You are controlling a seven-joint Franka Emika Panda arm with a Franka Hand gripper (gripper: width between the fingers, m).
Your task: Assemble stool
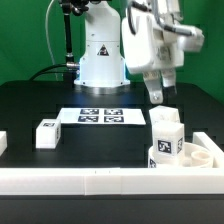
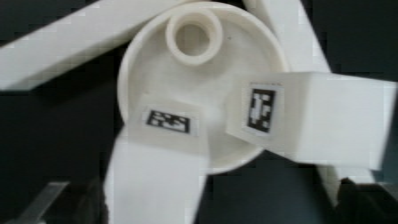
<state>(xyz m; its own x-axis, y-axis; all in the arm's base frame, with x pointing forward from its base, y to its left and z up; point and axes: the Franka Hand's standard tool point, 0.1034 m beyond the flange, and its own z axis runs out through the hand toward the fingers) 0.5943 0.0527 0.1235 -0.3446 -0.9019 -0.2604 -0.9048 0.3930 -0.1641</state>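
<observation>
The stool's round white seat (image 2: pixel 187 85) fills the wrist view, with an empty socket (image 2: pixel 192 38) near its rim. Two tagged white legs stand in it, one (image 2: pixel 324 115) blocky, the other (image 2: pixel 157 160) running down between my fingers. In the exterior view the seat (image 1: pixel 203 156) lies at the right, against the front rail, with the legs (image 1: pixel 166 140) upright on it. A third leg (image 1: pixel 46 133) lies loose at the exterior view's left. My gripper (image 1: pixel 156 96) hangs just above the standing legs, open, its dark fingers (image 2: pixel 43 202) wide apart and touching nothing.
The marker board (image 1: pixel 100 116) lies flat in the middle of the black table. Long white rails (image 1: pixel 100 181) border the front edge, and another white piece (image 1: pixel 3 144) shows at the left edge. The robot's base (image 1: pixel 100 55) stands at the back.
</observation>
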